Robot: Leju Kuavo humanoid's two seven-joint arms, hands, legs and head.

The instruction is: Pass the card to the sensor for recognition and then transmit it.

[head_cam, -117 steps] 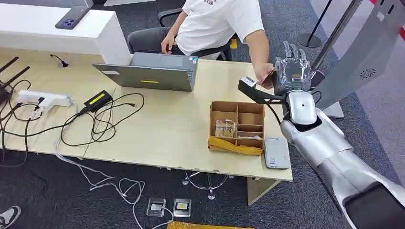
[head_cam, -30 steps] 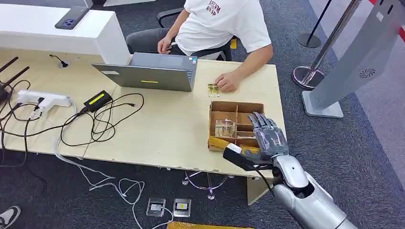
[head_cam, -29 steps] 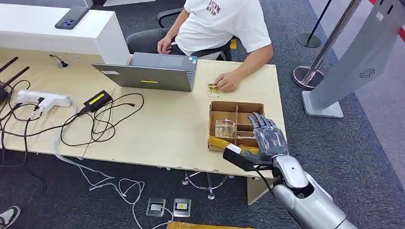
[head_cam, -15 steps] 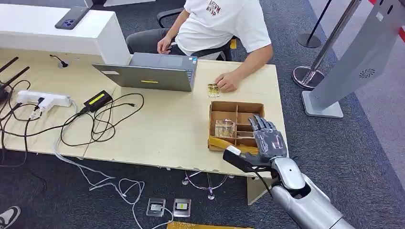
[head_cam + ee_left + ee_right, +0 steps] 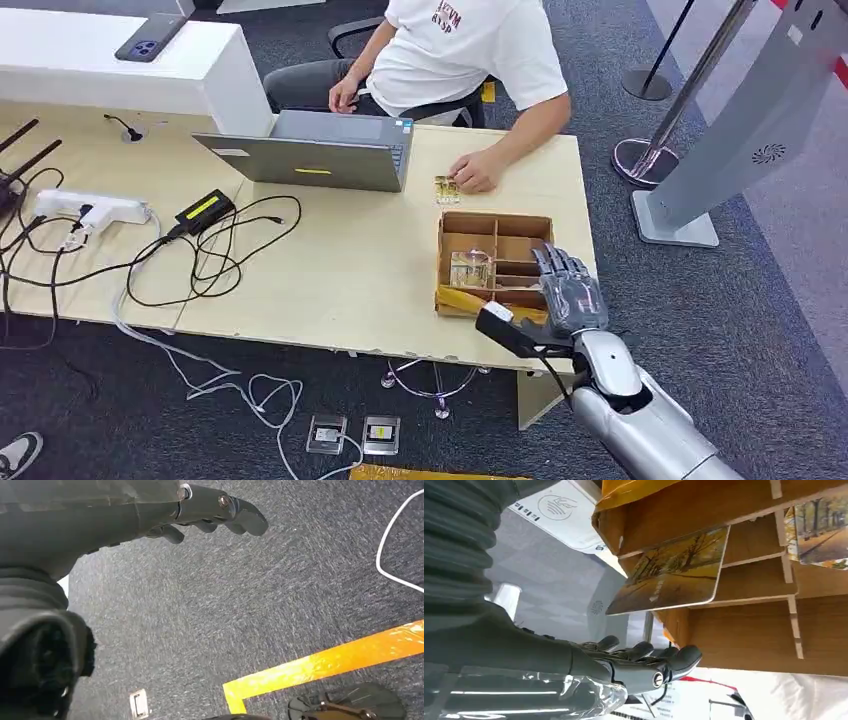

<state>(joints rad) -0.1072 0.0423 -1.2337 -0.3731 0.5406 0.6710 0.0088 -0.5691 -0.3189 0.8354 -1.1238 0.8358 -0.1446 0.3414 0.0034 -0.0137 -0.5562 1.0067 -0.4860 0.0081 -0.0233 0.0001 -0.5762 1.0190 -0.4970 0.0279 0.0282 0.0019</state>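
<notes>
The right robot hand [image 5: 570, 292] hovers above the right edge of the cardboard box [image 5: 497, 266] on the desk [image 5: 340, 270], with its fingers stretched out, a little apart, and nothing between them. In the right wrist view a card [image 5: 674, 572] with an autumn tree picture leans in a compartment of the box, and part of it sticks out over the wooden wall. The white sensor [image 5: 566, 515] lies on the desk just beside the box.

I think the main risk is in the grasp. The card is thin and stands leaning on its edge, so the fingers may slide over it or push it deeper into the compartment. The hand may also hit the dividers of the box and move the whole box toward the desk edge.

The head view gives the general layout, with a person's hand [image 5: 474, 172] resting near another small card [image 5: 446, 188], but the right robot hand covers the sensor there. The right wrist view shows the sensor and the card picture clearly. In the left wrist view the left robot hand [image 5: 210, 517] hangs over grey carpet, fingers loosely curved, holding nothing.
</notes>
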